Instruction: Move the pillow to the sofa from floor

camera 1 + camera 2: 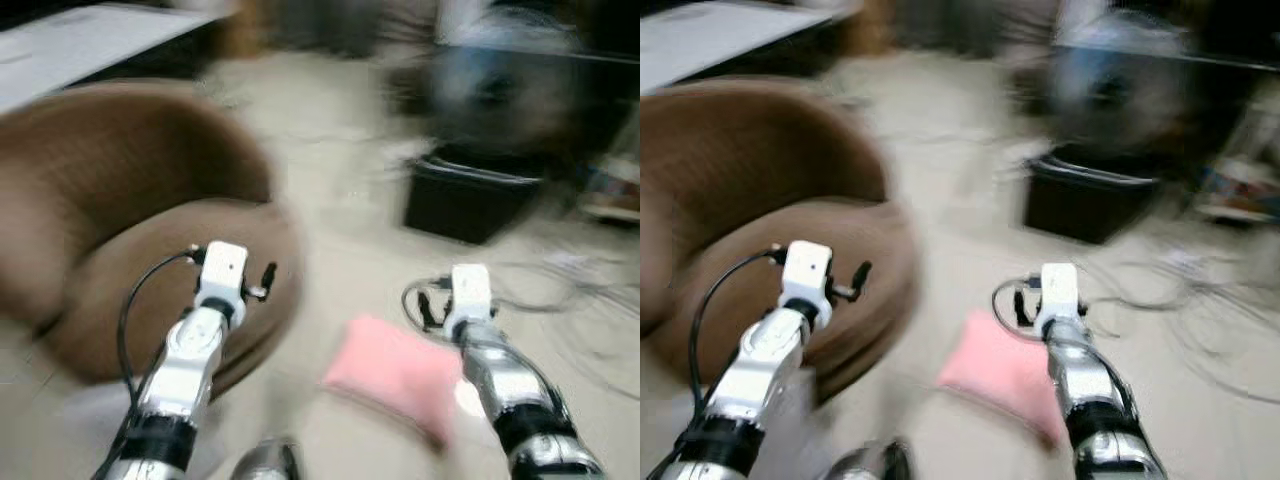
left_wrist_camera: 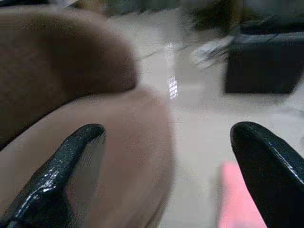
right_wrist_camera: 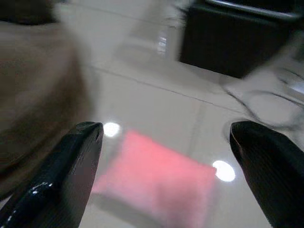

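Right now your pink pillow (image 3: 156, 183) is lying on the floor (image 1: 340, 250) beside the brown sofa (image 1: 120, 230); both grippers, left gripper (image 2: 166, 166) and right gripper (image 3: 164, 156), are hovering spread wide, holding nothing.

The right claw (image 3: 166, 175), fingers spread wide, hangs above the pink pillow (image 3: 159, 183) on the floor (image 3: 156, 102).

Glossy pale floor (image 1: 330, 200), black box (image 1: 470, 200), loose cables (image 1: 580, 300).
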`<state>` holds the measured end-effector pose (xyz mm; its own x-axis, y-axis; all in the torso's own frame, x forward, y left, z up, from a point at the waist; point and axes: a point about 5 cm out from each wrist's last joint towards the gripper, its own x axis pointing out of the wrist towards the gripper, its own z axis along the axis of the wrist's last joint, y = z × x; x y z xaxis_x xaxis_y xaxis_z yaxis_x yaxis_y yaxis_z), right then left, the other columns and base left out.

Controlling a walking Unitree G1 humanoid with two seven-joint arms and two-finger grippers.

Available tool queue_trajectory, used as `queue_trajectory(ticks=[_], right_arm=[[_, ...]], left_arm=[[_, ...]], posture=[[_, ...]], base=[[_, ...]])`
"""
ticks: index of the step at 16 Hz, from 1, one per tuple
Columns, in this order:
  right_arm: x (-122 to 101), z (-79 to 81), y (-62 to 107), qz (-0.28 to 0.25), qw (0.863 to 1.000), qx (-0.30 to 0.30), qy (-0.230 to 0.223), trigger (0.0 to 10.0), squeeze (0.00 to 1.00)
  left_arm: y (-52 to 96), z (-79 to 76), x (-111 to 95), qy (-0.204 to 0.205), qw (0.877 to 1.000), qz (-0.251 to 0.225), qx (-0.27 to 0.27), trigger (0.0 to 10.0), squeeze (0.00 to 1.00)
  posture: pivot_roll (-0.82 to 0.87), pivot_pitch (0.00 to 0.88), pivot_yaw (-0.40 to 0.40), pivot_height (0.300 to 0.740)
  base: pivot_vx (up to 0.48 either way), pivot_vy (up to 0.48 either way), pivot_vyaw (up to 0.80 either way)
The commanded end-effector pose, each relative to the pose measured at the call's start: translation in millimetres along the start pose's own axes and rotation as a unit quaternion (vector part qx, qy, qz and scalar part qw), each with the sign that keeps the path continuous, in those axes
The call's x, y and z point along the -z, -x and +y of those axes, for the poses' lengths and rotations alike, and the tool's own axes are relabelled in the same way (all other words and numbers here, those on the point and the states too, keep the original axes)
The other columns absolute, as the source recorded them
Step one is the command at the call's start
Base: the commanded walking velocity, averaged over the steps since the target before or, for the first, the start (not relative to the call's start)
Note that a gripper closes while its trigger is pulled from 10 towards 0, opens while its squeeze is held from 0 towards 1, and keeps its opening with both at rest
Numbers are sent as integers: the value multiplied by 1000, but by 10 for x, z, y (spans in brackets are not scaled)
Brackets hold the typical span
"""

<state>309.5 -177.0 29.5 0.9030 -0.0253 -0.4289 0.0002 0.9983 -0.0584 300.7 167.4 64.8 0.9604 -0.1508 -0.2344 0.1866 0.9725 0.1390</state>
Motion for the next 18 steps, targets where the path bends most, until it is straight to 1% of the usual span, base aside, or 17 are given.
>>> queue_trajectory(ticks=[1, 5, 11, 16, 18], right_arm=[[2, 22, -4, 0, 1000, -2, 2, 10000, 0], [-24, 47, -14, -2, 1000, -7, 6, 10000, 0], [-58, 60, -26, -13, 1000, -22, 3, 10000, 0], [-60, 85, -30, -14, 1000, -26, -5, 10000, 0], [-64, 118, -36, -14, 999, -31, -6, 10000, 0]], left_arm=[[-28, -2, -43, -4, 1000, -3, 2, 10000, 0], [-14, 9, -35, -3, 1000, -4, -3, 10000, 0], [-21, 35, -68, -8, 1000, -14, -12, 10000, 0], [-9, 42, -63, -11, 1000, -14, -12, 10000, 0], [-1, 65, -54, -13, 1000, -13, -14, 10000, 0]], posture=[[16, 0, 47, 740], [26, 0, 35, 740], [36, 0, 26, 740], [45, 0, 24, 740], [56, 0, 18, 740]], base=[[-315, 0, 0], [-319, 0, 0], [0, 0, 0], [0, 440, 0], [0, 480, 0]])
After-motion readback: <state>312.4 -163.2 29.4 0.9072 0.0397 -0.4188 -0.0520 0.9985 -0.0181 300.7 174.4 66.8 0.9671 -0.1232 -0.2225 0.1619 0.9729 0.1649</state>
